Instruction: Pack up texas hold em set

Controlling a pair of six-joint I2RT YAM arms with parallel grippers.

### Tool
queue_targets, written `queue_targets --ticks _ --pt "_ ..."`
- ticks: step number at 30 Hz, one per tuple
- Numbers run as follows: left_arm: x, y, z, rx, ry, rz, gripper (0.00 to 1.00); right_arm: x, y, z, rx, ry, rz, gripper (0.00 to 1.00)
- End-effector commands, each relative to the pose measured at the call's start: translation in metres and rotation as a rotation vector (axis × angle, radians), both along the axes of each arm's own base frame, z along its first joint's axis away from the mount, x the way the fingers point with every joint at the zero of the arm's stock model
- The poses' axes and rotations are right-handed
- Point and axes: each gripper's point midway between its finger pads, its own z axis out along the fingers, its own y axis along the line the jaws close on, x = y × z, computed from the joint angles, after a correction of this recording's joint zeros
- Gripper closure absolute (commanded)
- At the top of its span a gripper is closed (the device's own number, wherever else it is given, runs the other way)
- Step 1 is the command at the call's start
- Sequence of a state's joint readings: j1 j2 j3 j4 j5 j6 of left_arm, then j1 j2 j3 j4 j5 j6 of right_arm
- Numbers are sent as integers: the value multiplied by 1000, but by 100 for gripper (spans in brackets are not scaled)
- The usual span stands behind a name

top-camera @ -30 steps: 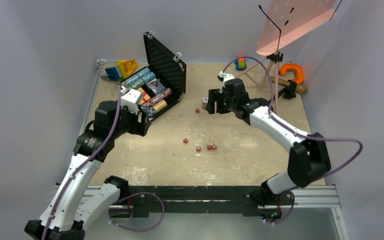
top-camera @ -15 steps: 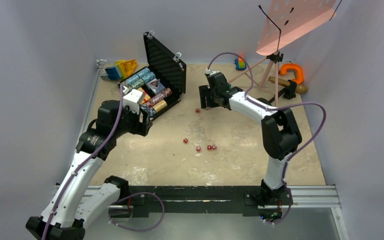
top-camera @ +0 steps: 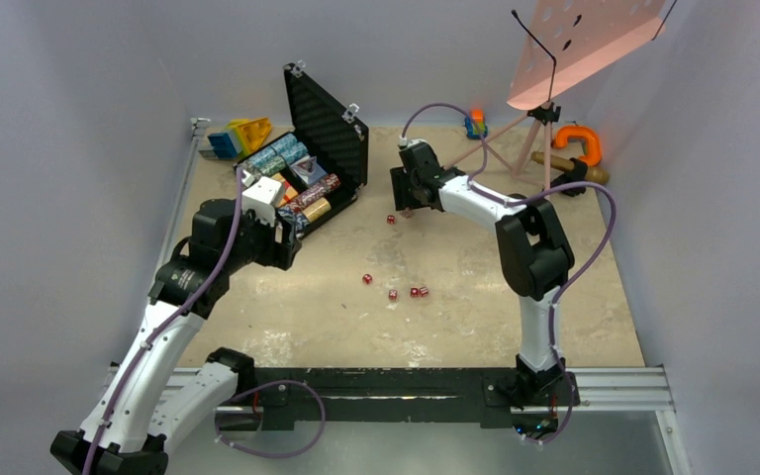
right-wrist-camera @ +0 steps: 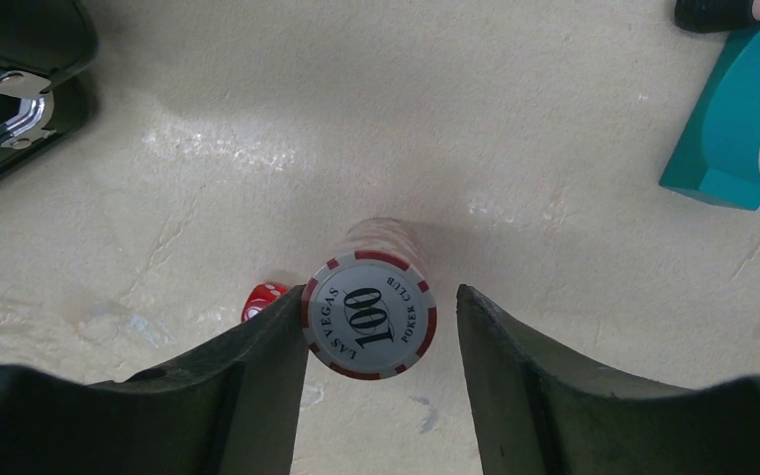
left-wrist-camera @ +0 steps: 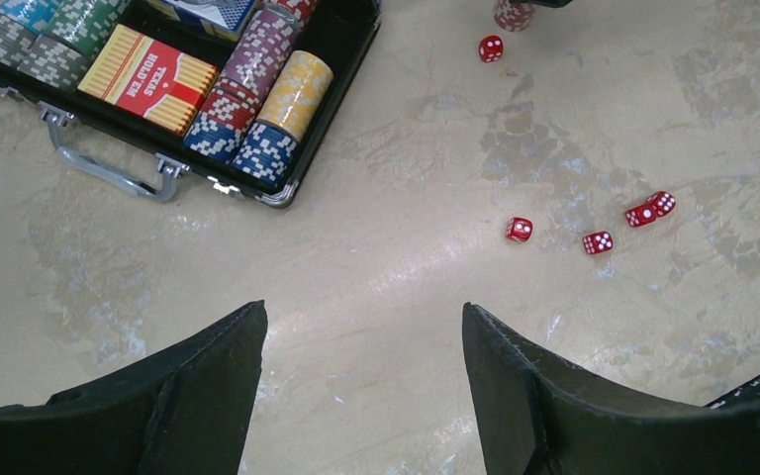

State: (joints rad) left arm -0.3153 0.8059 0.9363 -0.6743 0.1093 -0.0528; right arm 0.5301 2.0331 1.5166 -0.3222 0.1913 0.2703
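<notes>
The black briefcase [top-camera: 329, 131] lies open at the back left, with chip stacks [left-wrist-camera: 257, 104] and the orange-red card box [left-wrist-camera: 146, 79] inside. Several red dice [top-camera: 393, 295] lie loose mid-table, and they also show in the left wrist view [left-wrist-camera: 519, 230]. My right gripper [top-camera: 406, 195] is open and straddles an upright red-and-white "100" chip stack [right-wrist-camera: 368, 315] standing on the table. The stack touches the left finger, with a gap to the right one. One die [right-wrist-camera: 262, 298] lies beside that finger. My left gripper [left-wrist-camera: 363, 309] is open and empty above bare table, just in front of the case.
Blue and yellow toy blocks [top-camera: 238, 137] sit behind the case. A pink music stand [top-camera: 584, 45], an orange clamp [top-camera: 579, 143] and a small toy [top-camera: 475, 124] are at the back right. A teal piece [right-wrist-camera: 742, 119] lies near the chip stack.
My right arm has reached further back and left, bringing the gripper down around the chip stack. The left arm has hardly moved.
</notes>
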Motion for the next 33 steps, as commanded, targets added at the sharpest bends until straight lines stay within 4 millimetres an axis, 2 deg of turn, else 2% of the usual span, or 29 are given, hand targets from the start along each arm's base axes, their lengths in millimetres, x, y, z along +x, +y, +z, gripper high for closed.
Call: queue_targets --ticks 1,4,8,10,12,18,21,24,28,33 --pt "4 -3 5 -23 -18 5 24 19 8 23 18 -80 4 46" --pt "3 -2 5 -19 -21 8 24 18 7 22 16 -78 8 59" --pt "3 -3 6 -21 -27 -4 24 16 6 31 20 -95 7 86" --pt "5 1 5 -9 -25 23 24 14 2 41 18 -114 1 100" --pt "7 4 4 -3 -19 46 24 8 2 55 42 -131 11 100" --pt "10 -6 6 -48 1 28 24 -34 11 99 205 -155 107 100" --pt "1 -27 13 -118 -7 -87 26 -65 24 116 315 -114 208 100" --pt "-7 -54 22 -228 -22 -227 28 -104 49 137 487 -43 363 100" --pt "-14 -88 34 -360 28 -386 32 -144 73 163 676 28 532 100" --pt "-20 -121 49 -464 42 -547 30 -193 96 191 806 109 733 100"
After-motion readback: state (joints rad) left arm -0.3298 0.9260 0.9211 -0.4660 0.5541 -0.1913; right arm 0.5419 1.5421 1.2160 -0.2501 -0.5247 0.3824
